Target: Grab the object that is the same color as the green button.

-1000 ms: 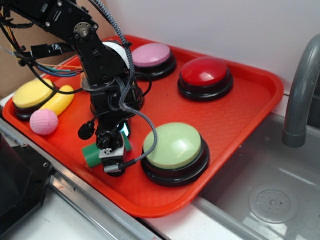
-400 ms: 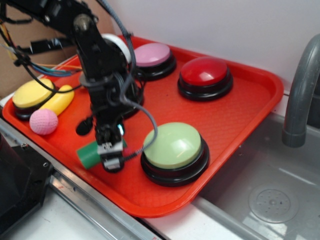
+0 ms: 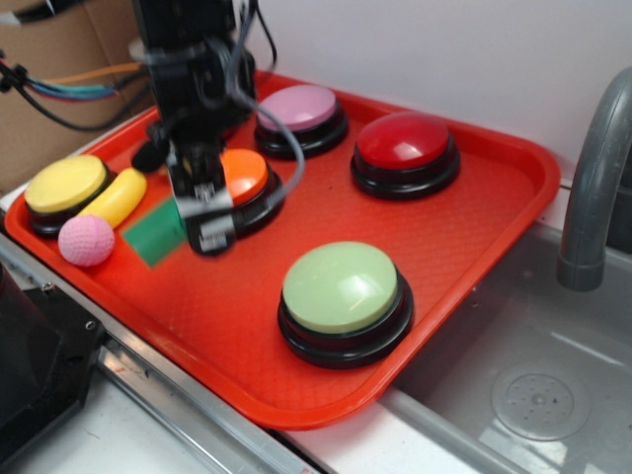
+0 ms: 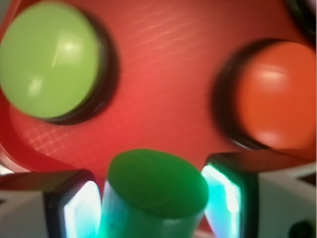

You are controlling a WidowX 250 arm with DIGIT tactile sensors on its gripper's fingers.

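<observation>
The tool (image 3: 204,229) now sits higher than one second ago, in front of the orange button (image 3: 244,176) instead of beside the green button (image 3: 341,287). The green cylinder (image 3: 156,234), previously resting on the tray (image 3: 474,227), is lifted clear, clamped between the tool's fingers (image 4: 79,208).

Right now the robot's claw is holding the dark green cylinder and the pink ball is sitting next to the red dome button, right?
Not quite. In the exterior view the pink ball sits by the yellow dome button, not the red one. The gripper does hold the dark green cylinder.
</observation>
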